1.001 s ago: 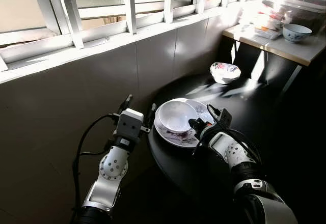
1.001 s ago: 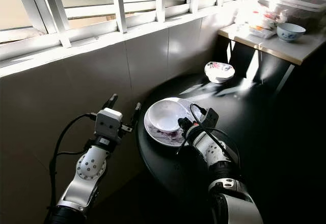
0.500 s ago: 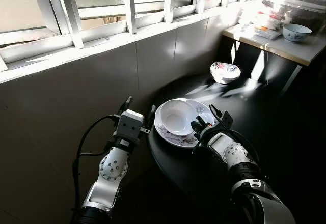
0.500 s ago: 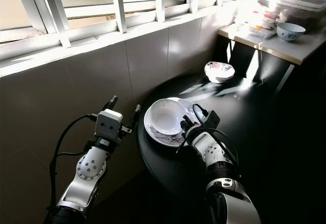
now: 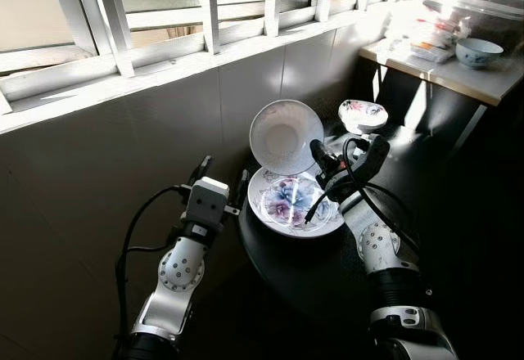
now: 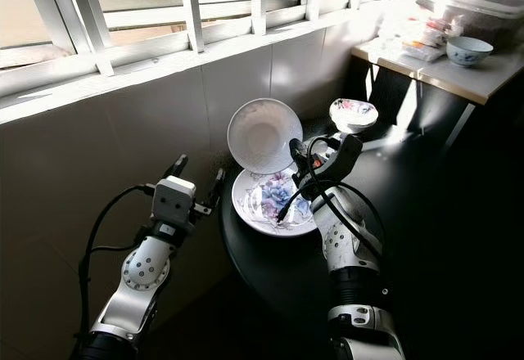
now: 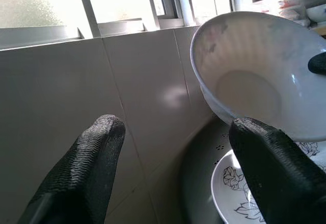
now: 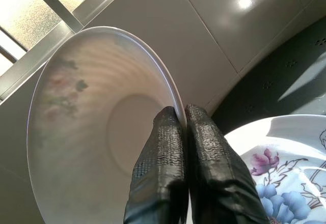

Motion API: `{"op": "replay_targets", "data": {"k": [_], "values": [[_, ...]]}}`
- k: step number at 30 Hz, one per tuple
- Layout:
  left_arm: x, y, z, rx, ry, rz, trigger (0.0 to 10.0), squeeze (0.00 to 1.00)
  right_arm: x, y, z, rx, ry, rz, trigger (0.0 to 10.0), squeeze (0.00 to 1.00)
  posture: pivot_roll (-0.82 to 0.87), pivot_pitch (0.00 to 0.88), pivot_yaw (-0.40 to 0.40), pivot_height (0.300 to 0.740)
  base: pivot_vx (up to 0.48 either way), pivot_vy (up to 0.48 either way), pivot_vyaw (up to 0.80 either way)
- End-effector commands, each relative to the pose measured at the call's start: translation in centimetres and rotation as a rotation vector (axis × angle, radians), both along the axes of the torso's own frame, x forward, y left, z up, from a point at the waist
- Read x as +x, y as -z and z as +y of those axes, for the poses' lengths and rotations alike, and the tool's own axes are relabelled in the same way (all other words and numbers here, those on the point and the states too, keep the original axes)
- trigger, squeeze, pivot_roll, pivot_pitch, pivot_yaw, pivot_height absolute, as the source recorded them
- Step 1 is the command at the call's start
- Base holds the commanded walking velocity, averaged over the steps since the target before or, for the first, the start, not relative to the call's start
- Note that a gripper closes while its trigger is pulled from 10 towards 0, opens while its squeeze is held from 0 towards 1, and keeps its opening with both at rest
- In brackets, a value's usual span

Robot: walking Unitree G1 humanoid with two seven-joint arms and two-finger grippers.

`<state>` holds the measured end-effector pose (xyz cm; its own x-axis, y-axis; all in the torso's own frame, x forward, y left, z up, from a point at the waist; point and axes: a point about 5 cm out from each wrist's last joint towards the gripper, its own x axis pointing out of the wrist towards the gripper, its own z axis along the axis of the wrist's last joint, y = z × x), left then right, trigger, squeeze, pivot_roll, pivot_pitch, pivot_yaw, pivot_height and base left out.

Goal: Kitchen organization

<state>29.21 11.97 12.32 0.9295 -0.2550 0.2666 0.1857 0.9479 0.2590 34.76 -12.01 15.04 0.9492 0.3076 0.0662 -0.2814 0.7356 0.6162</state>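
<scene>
**White bowl held tilted above a flowered plate on a round black bench**

In the centre of the head view, the right tool (image 5: 316,150) pinches the rim of a smooth white porcelain bowl (image 5: 285,136), its two black ribbed fingers (image 8: 168,178) pressed together with the thin rim between them. The bowl is in the air, tipped on its side so its round hollow faces the camera, with faint pale flower marks near the rim. It hangs just above a wide, shallow plate (image 5: 293,202) printed with blue and purple flowers, which lies flat near the left edge of a round, glossy black bench (image 5: 426,188).

At the lower left of the frame, the left tool (image 5: 223,173) sits beside the bench edge, near the plate but not touching it. Its two thick, textured black fingers (image 7: 86,168) are spread wide apart with nothing between them.

Behind the bowl, toward the upper centre, a small flowered bowl (image 5: 363,115) stands on the black bench. At the upper right, a pale countertop (image 5: 458,78) carries a blue-patterned bowl (image 5: 481,51) and a clear plastic container (image 5: 483,12). A grey glossy tiled wall (image 5: 123,155) runs under a white-framed window (image 5: 164,8) with frosted glass across the top of the frame.
</scene>
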Motion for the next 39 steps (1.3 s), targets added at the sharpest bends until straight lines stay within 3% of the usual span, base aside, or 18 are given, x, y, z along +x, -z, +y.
{"op": "replay_targets", "data": {"k": [1, 16, 24, 34, 39], "values": [[0.1, 0.2, 0.4, -0.009, -0.022, 0.025, 10.0, 0.0, -0.2, -0.8, 0.0, -0.026, -0.017, -0.041, 0.0, 0.0, 0.09, 0.0, -0.024, 0.74, 0.0, 0.0, 0.8], [-0.3, -0.1, 1.8, -0.018, -0.069, 0.022, 10.0, 0.0, -2.0, -0.3, 1.0, -0.208, -0.076, -0.132, 0.0, 0.0, 0.09, 0.0, -0.022, 0.74, 0.0, 0.017, 0.8], [-0.2, -0.3, 1.9, -0.03, -0.075, 0.027, 10.0, 0.0, -2.0, -0.1, 0.9, -0.222, -0.063, -0.127, 0.0, 0.0, 0.1, 0.0, -0.025, 0.74, 0.0, 0.0, 0.8], [-0.3, -0.3, 1.9, -0.028, -0.072, 0.034, 10.0, 0.0, -2.2, -0.1, 1.2, -0.243, -0.068, -0.142, 0.0, 0.0, 0.1, 0.0, -0.024, 0.74, 0.0, 0.479, 0.8], [-0.4, -0.4, 1.9, -0.028, -0.074, 0.02, 10.0, 0.0, -2.2, -0.1, 1.3, -0.25, -0.073, -0.147, 0.0, 0.0, 0.1, 0.0, -0.024, 0.74, 0.0, 0.0, 0.8]]}}
